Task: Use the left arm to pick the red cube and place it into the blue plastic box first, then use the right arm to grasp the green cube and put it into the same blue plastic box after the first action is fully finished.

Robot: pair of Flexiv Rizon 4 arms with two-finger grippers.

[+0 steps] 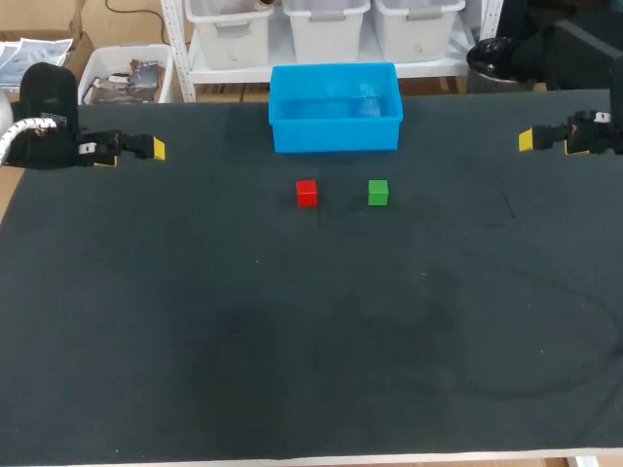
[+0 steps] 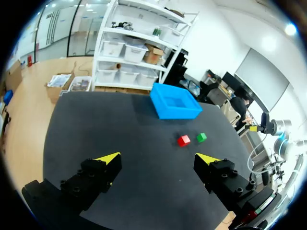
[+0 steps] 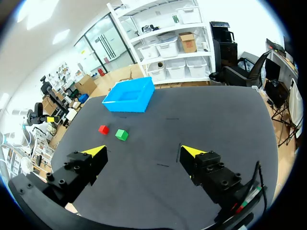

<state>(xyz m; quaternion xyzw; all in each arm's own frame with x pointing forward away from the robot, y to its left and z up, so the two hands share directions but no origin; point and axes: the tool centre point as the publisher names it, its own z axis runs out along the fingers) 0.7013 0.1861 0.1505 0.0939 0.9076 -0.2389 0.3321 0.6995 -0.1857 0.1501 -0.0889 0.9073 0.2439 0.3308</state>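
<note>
Red cube & green cube are set before blue plastic box, seemingly empty. Left jaws & right jaws are spread wide, nothing held.

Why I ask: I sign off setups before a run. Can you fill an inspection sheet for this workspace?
Surface: dark table, flat, a few faint marks.
Job's things: red cube and green cube side by side, apart, just in front of the blue plastic box; nothing seen inside it.
Clutter: nothing seen.
Claws: left claw and right claw both open, empty, at opposite table edges, far from the cubes.
Cables: nothing seen on the table.
Surroundings: nothing seen reaching over the table.
</note>
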